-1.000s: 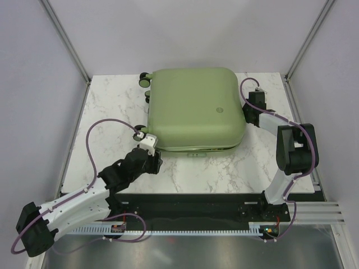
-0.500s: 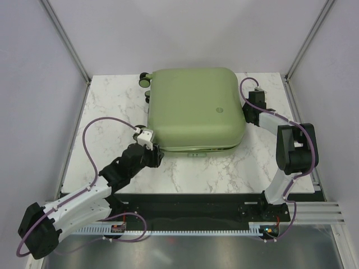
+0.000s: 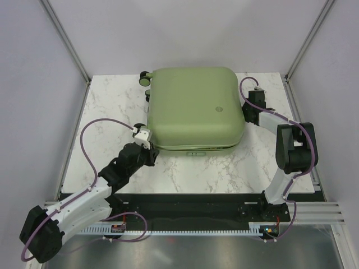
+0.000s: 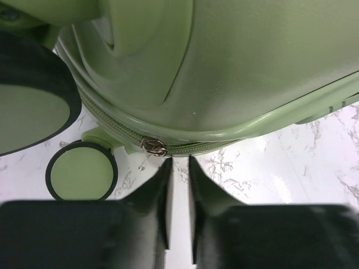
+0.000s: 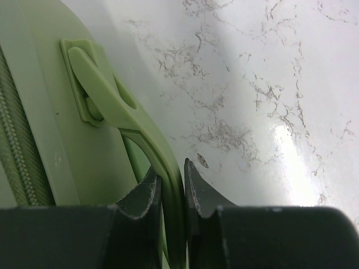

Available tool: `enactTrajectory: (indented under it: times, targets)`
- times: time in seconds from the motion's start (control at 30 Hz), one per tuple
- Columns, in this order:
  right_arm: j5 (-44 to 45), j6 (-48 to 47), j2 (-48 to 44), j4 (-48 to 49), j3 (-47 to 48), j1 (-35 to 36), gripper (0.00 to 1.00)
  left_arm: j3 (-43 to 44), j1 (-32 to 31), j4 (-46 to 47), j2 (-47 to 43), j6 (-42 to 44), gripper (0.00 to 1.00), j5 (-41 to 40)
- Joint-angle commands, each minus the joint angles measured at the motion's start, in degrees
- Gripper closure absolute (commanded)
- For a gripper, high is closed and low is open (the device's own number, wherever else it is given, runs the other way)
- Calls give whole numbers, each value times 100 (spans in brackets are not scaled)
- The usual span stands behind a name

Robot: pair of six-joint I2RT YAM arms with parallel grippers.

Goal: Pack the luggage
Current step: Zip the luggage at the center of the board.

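The luggage (image 3: 193, 109), a pale sage-green hard-shell suitcase, lies flat and closed at the back middle of the marble table. My left gripper (image 3: 148, 147) is at its near-left corner. In the left wrist view, the left gripper (image 4: 179, 162) has its jaws a narrow gap apart with nothing between them, its tips just below the zipper seam. The metal zipper pull (image 4: 152, 147) is just left of the tips. My right gripper (image 3: 247, 110) is at the suitcase's right side. In the right wrist view, the right gripper (image 5: 171, 175) is shut on the green side handle (image 5: 120, 103).
Caster wheels (image 3: 145, 79) stick out at the suitcase's far-left corner. Two more wheels (image 4: 81, 171) show close to the left fingers. Bare marble (image 3: 224, 168) lies in front of the suitcase. Frame posts and walls bound the table.
My left gripper has moved forward to the suitcase's near-left corner, up against the zipper seam. The right arm and the suitcase have not moved.
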Motion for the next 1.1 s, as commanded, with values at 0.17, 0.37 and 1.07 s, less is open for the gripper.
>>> enactTrajectory:
  times: [0.17,0.37,1.07]
  targets:
    - [741,655,469,-378,-20,-67,100,-150,40,597,-433,256,98,344]
    - [733,716,452,-369,-55,-67,100,-107,32,343,-521,168,98,687]
    - [399,690,426,-114,-169,-67,100,-871,40,772,-1261,-210,33,-148]
